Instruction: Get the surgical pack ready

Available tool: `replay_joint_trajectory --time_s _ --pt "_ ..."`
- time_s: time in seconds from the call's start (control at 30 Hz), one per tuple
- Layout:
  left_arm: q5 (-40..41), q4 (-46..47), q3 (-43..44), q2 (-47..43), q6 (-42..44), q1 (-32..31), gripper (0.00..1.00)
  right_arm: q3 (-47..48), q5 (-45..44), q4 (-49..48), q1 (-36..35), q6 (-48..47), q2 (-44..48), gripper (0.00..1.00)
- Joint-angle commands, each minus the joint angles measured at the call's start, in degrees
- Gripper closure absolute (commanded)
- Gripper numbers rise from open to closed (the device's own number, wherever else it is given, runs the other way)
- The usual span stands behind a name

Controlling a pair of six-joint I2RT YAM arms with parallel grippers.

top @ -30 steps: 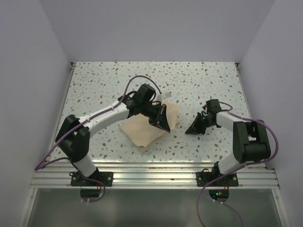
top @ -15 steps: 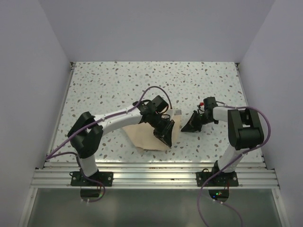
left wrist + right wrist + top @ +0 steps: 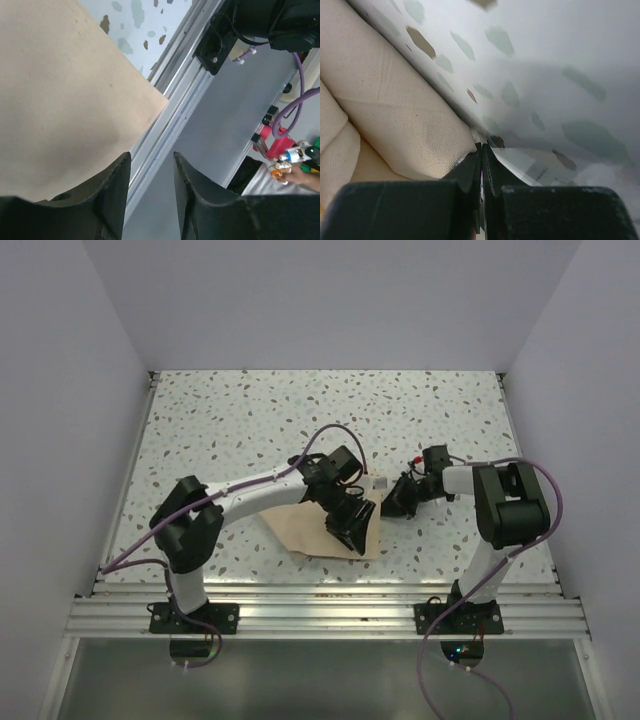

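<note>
The surgical pack (image 3: 308, 530) is a folded tan cloth bundle near the table's front middle. My left gripper (image 3: 350, 528) sits over its right part with the jaws open and nothing between them. In the left wrist view the cloth (image 3: 60, 90) fills the upper left and the left gripper (image 3: 150, 162) points past its corner. My right gripper (image 3: 393, 505) is shut, with its tips at the pack's right edge. In the right wrist view the right gripper (image 3: 482, 146) touches a rounded fold of the cloth (image 3: 395, 115). The tray and instruments are hidden.
A small white piece (image 3: 378, 482) shows at the pack's far right corner. A pale jagged-edged strip (image 3: 540, 165) lies beside my right finger. The aluminium rail (image 3: 320, 610) runs along the table's front edge, close under the pack's corner in the left wrist view (image 3: 170, 130).
My left gripper has shifted toward the front edge. My right gripper has moved left up to the pack's right edge.
</note>
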State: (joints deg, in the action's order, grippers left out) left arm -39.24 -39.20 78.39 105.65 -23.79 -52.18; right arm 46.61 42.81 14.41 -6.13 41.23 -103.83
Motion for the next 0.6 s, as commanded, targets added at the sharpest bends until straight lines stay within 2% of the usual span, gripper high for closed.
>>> replay_joint_trajectory --time_s 0.0,0.03,0.1,0.23,0.43,0.57 --pt "10.89 -1.23 2.30 -8.49 -0.19 1.81 0.52 5.31 -2.45 3.13 -0.20 -2.71 -2.25 1.00" --pt "10.94 -0.97 2.29 -10.44 -0.55 2.26 0.48 6.12 -3.16 4.82 -0.11 -4.04 -2.17 1.00" --pt "17.60 0.61 -0.60 -15.52 -0.73 2.79 0.42 7.00 -5.00 8.76 0.41 -5.98 -1.29 1.00" --pt "25.08 2.11 -4.91 -19.33 -1.43 2.97 0.36 7.71 -6.15 12.91 2.78 -9.76 -0.59 1.00" --pt "38.68 0.97 -7.29 -17.76 0.41 -1.24 0.33 6.92 -6.59 17.31 6.04 -11.87 4.23 0.94" --pt "47.67 -1.93 -5.88 -14.07 1.55 -5.64 0.31 7.71 -8.35 21.70 7.89 -13.37 8.20 0.83"
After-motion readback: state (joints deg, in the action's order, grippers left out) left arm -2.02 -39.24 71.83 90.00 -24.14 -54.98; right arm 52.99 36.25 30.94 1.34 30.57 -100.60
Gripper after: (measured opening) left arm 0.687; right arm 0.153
